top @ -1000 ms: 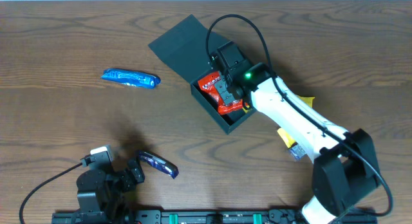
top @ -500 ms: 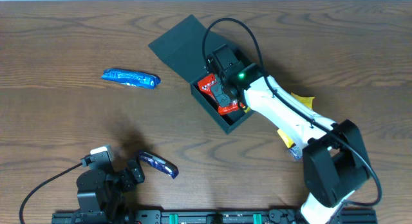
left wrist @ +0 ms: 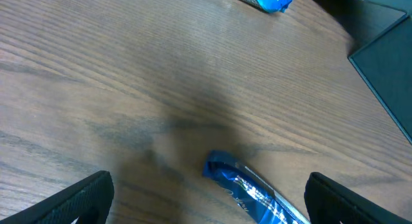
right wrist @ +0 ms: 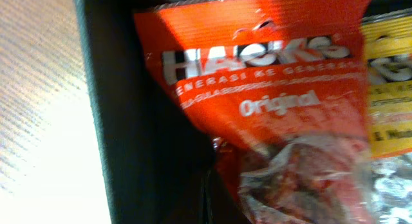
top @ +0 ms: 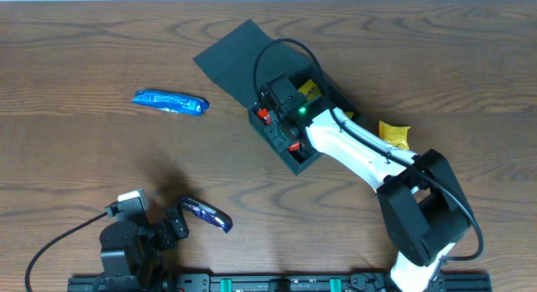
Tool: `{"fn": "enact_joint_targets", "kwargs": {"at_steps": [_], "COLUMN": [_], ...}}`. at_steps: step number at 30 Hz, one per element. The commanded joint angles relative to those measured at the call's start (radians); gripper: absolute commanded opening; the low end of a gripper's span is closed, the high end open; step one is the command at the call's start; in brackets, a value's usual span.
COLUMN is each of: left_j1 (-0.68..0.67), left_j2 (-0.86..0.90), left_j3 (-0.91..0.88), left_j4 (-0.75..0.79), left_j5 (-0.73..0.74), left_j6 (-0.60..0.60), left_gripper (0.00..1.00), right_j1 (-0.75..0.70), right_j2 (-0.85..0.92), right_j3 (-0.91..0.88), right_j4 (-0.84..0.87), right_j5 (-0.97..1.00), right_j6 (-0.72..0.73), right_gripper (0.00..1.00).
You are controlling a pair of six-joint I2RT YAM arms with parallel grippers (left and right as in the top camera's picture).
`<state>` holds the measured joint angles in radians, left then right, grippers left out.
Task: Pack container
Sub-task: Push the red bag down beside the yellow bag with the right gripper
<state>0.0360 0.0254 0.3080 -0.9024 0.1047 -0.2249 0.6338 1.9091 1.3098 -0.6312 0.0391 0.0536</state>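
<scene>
The dark teal container [top: 312,158] stands open at the table's middle, its flap lid [top: 231,57] laid back to the upper left. My right gripper [top: 281,103] is down inside it, over a red snack packet [top: 262,116]. In the right wrist view the red packet [right wrist: 270,102] fills the frame beside the box's dark wall [right wrist: 129,121]. The dark fingers [right wrist: 206,205] meet at a seam with nothing between them. A yellow packet [top: 308,89] also lies in the box. My left gripper [top: 178,225] is open near the front edge, a dark blue packet [left wrist: 257,192] lying just to its right.
A bright blue packet [top: 170,101] lies on the table left of the container. A yellow packet [top: 394,134] lies to the container's right, beside my right arm. The wood table [top: 84,158] runs wide on the left.
My right gripper has moved down and left, deeper into the container, covering most of the red packet. A yellow packet shows in the box's far corner. The left arm has not moved.
</scene>
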Motion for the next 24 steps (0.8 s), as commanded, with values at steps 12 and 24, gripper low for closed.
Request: {"fn": "enact_joint_targets", "kwargs": {"at_steps": [12, 24], "left_j1": [0.003, 0.003], "left_j2": [-0.002, -0.002], "left_j3": [-0.015, -0.015], "left_j4": [-0.062, -0.062], "left_j5": [-0.003, -0.003], "left_j6": [0.008, 0.008], "left_gripper": [0.95, 0.95], "right_j1": [-0.017, -0.081], "right_j2": [-0.135, -0.123], "right_j3": [-0.002, -0.097], "right_j4": [-0.068, 0.019], "right_j5": [0.107, 0.144], "right_j6": [0.021, 0.047], "right_gripper": [0.01, 0.01]}}
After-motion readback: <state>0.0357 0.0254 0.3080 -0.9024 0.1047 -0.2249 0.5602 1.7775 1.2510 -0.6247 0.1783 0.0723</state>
